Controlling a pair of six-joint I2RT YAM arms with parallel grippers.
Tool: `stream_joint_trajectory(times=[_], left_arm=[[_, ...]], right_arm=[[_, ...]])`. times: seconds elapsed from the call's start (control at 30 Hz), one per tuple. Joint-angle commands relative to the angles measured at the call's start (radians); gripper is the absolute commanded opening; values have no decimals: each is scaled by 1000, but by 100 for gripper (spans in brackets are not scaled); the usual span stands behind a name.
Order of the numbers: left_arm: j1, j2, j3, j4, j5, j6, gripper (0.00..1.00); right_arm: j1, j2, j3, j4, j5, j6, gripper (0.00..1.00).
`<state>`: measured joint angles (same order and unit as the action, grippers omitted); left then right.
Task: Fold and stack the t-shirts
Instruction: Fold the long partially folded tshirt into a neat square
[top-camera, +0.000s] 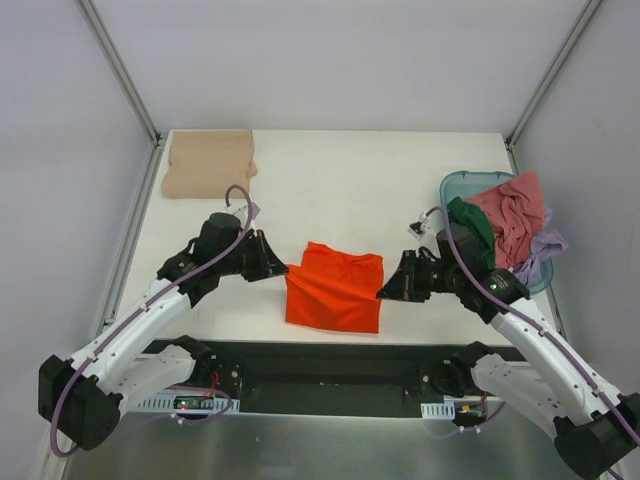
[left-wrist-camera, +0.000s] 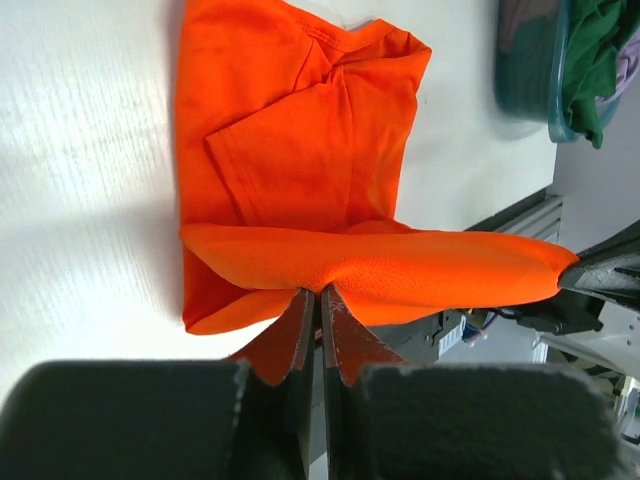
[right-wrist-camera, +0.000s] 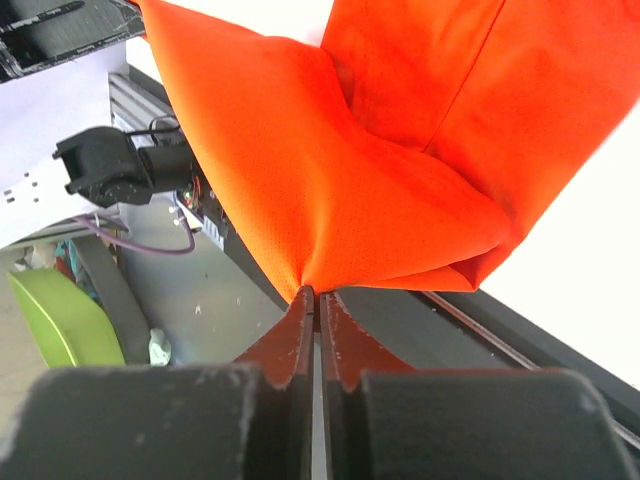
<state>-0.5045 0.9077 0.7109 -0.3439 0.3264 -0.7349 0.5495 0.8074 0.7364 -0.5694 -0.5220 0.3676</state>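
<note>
The bright orange t-shirt (top-camera: 334, 287) lies partly folded at the near middle of the table. My left gripper (top-camera: 283, 270) is shut on its left edge, and my right gripper (top-camera: 384, 291) is shut on its right edge. Between them the near hem is lifted and stretched above the rest of the shirt. The left wrist view shows the pinched hem (left-wrist-camera: 380, 270) over the flat shirt and my left gripper (left-wrist-camera: 319, 292). The right wrist view shows my right gripper (right-wrist-camera: 315, 292) pinching orange cloth (right-wrist-camera: 330, 180). A folded tan-beige t-shirt (top-camera: 209, 162) lies at the far left corner.
A teal plastic tub (top-camera: 466, 188) at the right edge holds pink (top-camera: 515, 215), dark green (top-camera: 472, 228) and lilac (top-camera: 541, 250) garments. The table's near edge and a black rail (top-camera: 330, 360) lie just below the orange shirt. Metal frame posts stand at the far corners.
</note>
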Motion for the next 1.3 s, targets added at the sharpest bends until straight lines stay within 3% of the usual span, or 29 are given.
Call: stream_joint_trajectory(times=[0.0,0.63,0.77,1.0,1.27], left_arm=[[-2,59,77,77,-62,32,0],[58,374,251,180,-41,58,0],[75,486,308,197,-44,51,0],[86,785,453,260,-87,46,0],[115,951,547,260,-113,54,0]], right_arm=[[-37,21,67,20,37,-35,1],[-121,121,83,249,188,-6,1],[-140,209,77,299,261,-24,1],[-155,398,34,551,503,-42,1],[-169,634,52,778,476,-94,1]])
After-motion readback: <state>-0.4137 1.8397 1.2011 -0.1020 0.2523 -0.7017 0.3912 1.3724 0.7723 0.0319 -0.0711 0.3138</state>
